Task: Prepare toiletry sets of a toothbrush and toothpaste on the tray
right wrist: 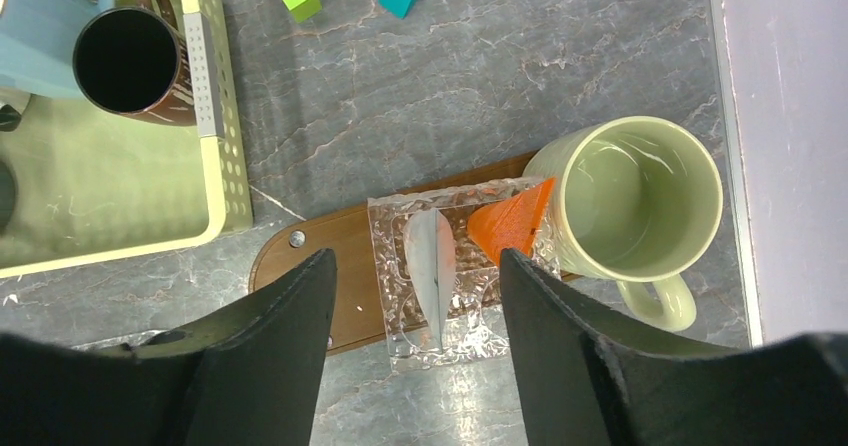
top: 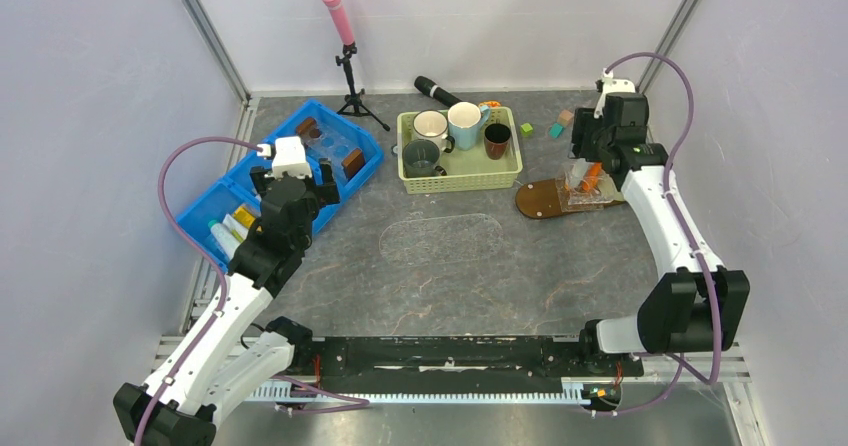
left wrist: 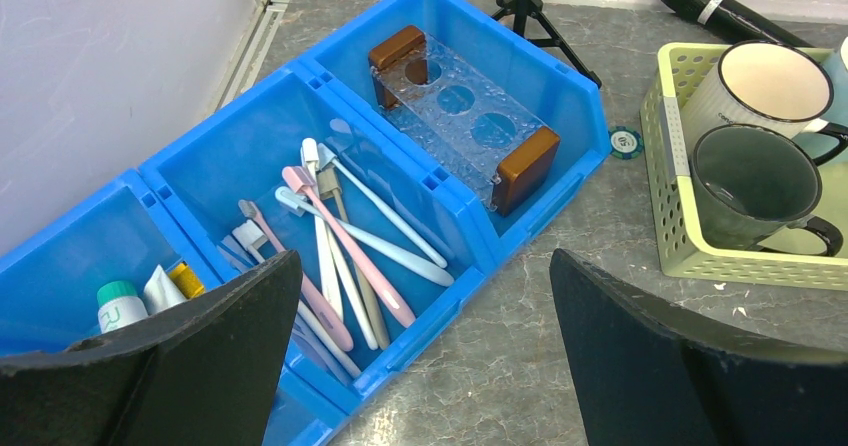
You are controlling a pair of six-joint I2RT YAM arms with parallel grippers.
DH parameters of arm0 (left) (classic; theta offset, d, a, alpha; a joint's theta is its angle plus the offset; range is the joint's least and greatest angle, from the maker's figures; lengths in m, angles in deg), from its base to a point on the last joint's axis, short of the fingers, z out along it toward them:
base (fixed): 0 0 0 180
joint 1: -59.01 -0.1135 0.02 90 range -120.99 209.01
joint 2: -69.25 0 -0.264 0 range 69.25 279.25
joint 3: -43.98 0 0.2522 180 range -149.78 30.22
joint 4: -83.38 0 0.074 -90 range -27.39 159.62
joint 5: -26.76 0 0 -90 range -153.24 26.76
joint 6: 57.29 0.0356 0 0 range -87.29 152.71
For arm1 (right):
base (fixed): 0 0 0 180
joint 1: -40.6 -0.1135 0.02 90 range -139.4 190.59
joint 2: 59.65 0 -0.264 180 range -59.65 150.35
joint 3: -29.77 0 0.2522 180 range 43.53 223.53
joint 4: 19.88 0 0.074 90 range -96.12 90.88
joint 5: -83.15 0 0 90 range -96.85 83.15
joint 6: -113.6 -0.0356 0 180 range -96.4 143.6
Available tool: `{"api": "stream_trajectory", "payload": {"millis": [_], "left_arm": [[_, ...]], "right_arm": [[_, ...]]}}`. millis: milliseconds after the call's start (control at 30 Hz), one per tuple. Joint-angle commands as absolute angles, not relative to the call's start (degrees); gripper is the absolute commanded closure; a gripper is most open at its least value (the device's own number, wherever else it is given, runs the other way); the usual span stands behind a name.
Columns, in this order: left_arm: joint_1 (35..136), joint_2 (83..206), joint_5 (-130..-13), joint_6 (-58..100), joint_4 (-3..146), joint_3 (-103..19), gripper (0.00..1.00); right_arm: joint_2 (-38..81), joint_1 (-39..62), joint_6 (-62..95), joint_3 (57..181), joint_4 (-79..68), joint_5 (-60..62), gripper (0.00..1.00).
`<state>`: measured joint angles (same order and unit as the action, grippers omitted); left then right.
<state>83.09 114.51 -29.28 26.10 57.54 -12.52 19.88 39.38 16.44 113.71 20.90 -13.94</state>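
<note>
Toothpaste [left wrist: 122, 306] in blue bin [left wrist: 455, 216], lettering blurred

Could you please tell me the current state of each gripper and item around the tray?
Right gripper: fingers open, empty, above the clear textured plastic dish.
Left gripper: fingers open, empty, over the blue plastic divided bin.
Dark-brown wooden oval tray: flat, carrying the dish.
Pale green ceramic mug: upright, empty.
Orange toothpaste tube: on the dish's corner, touching the mug.
Thin pale toothbrushes: lying loose in the bin's middle compartment.
</note>
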Motion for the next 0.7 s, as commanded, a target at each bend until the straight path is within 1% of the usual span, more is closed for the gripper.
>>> {"api": "stream_trajectory", "payload": {"millis": [0, 133, 267, 433, 567, 667], "left_arm": [[82.74, 114.38, -29.75, 23.69, 59.01, -12.82, 0.0], [82.7, 115.07, -29.84, 23.14, 58.46, -13.28, 0.0], [82.18, 115.64, -30.24, 22.22, 57.93, -13.76, 0.0], [80.5, 118.82, -32.41, 19.21, 56.01, -16.16, 0.0], [78.54, 125.0, -33.3, 16.21, 52.13, -20.97, 0.0], [76.4, 130.53, -33.18, 13.26, 48.47, -25.34, 0.0]], "right_arm": [[16.63, 39.62, 17.4, 117.3, 19.87, -12.17, 0.31], [15.44, 39.68, 17.76, 118.83, 19.99, -10.44, 0.21], [14.38, 39.64, 17.33, 119.82, 19.34, -5.29, 0.15], [11.6, 39.57, 15.4, 117.94, 15.89, 2.17, 0.11], [8.0, 38.72, 13.94, 113.33, 11.86, 6.68, 0.11], [6.17, 37.26, 13.6, 110.64, 10.24, 7.81, 0.1]]}}
